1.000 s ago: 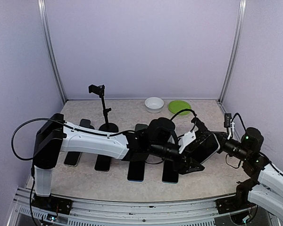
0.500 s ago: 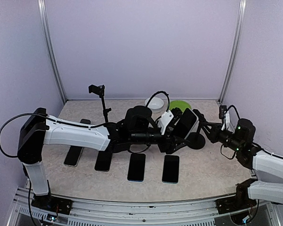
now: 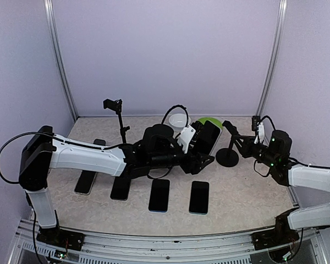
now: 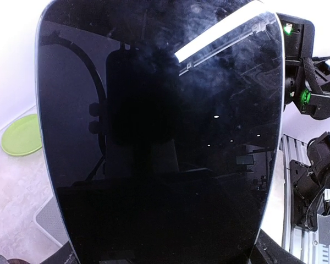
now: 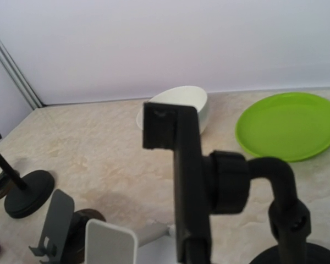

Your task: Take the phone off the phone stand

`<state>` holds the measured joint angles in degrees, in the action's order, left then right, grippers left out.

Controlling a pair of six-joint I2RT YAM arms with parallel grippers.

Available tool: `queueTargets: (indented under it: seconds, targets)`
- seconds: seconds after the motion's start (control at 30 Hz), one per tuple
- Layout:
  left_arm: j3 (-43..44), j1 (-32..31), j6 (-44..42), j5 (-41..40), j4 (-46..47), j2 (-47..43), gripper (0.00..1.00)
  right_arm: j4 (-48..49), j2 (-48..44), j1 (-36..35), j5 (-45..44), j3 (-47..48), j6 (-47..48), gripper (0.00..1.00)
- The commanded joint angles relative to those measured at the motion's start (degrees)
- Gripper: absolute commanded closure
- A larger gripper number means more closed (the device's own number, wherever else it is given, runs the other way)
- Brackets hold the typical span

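Phone is off the table in the left gripper, tilted, screen toward the left wrist camera. It sits just left of the phone stand and apart from it. In the left wrist view the phone fills almost the whole frame as dark glass with reflections. The fingertips show at both sides of it, and the gripper is clamped on the phone's lower end.

The phone stand is upright on the table, round base down, clamp head up top. The right wrist view shows the clamp head close and side-on, cut off at the bottom edge, with only a sliver of the base visible. The right gripper reaches in at the stand's pole. Its fingers are not visible in its own camera and are too small and dark from above, so I cannot tell whether it is closed on the pole or just beside it.

The green plate is mostly hidden behind the phone, and the white bowl is just left of it at the back. Four phones lie flat in a row near the front, the two on the left partly under the left arm. A second stand is at the back left. Grey and white shapes at the bottom left of the right wrist view are cut off and can't be identified.
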<state>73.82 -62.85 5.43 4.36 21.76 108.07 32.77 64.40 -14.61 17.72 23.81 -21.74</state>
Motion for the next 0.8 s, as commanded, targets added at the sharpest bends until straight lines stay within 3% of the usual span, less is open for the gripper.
queueTargets:
  seconds: [0.0,0.1,0.17,0.23,0.37,0.77]
  targets:
    - [0.0,0.1,0.3,-2.1,4.1,-2.3,0.73,7.4,1.5,0.9,1.0,2.2,0.9,1.00]
    - [0.1,0.1,0.3,-2.9,3.7,-2.0,0.73,6.7,2.1,0.9,1.2,2.6,0.5,0.98]
    - [-0.1,0.1,0.4,-3.1,3.8,-1.9,0.73,4.9,1.7,0.9,1.0,3.4,0.3,0.85]
    - [-0.2,0.1,0.7,-3.5,4.0,-1.7,0.73,3.0,0.9,0.8,1.1,4.1,0.3,0.60]
    - [-0.3,0.1,1.5,-4.6,4.6,-1.3,0.73,-0.3,-1.9,0.8,1.2,4.5,0.6,0.38]
    - [0.9,-0.9,3.1,-10.7,5.1,0.7,0.72,-9.9,-12.9,-0.8,6.1,3.6,-1.1,0.10]
